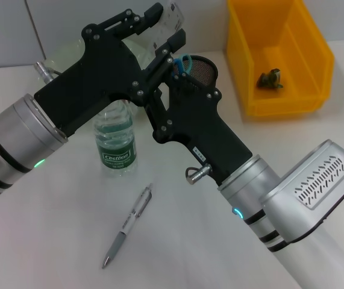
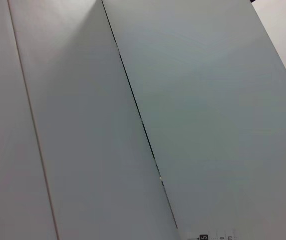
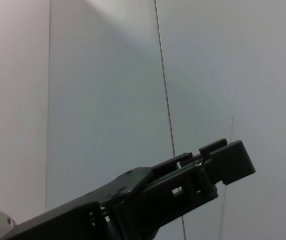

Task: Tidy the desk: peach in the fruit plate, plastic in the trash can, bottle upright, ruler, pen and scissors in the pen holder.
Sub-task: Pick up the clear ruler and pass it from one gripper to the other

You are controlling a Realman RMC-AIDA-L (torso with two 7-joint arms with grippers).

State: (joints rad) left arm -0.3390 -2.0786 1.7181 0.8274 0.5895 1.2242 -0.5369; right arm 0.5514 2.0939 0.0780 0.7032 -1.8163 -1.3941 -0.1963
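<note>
The left gripper (image 1: 162,30) clenches a clear ruler (image 1: 173,15) above the mesh pen holder (image 1: 203,71); the right gripper (image 1: 167,66) sits beside it, grip unclear. A pen (image 1: 129,224) lies near the upright bottle (image 1: 115,141)

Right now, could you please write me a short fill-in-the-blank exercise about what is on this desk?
1. The bottle stands ___ on the table.
2. The pen lies on the table, ___ the pen holder.
3. The ruler is gripped by the robot's ___ end effector.
4. The colour of the bin is ___.

Missing words: upright; outside; left; yellow.
</note>
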